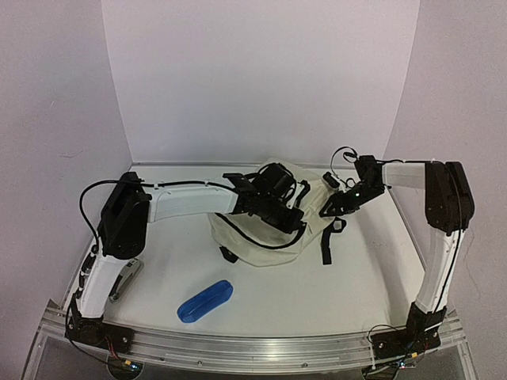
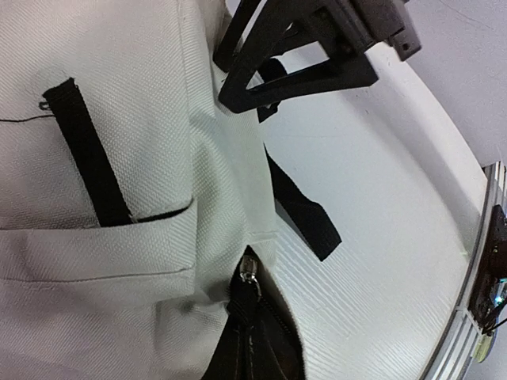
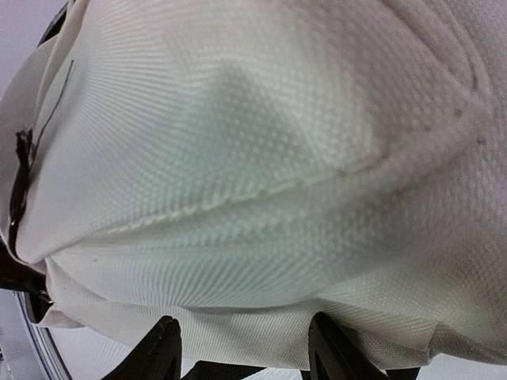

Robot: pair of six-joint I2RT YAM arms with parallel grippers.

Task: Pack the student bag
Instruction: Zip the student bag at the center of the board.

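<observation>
Pale walls [image 1: 261, 71] are enclosing a white table [image 1: 317, 293] on three sides; a metal rail [image 1: 277, 348] is lining its near edge.

The student bag [image 3: 261, 158] is matt cream cloth with a coarse, grainy weave, trimmed with a flat black webbing strap [image 2: 303, 210] and a small shiny metal zipper pull [image 2: 250, 277]. The table [image 2: 380, 237] is white, smooth and faintly ribbed, edged at the bottom of the top view by a brushed metal rail [image 1: 253, 348]; the blue pencil case [image 1: 205, 301] looks glossy.
</observation>
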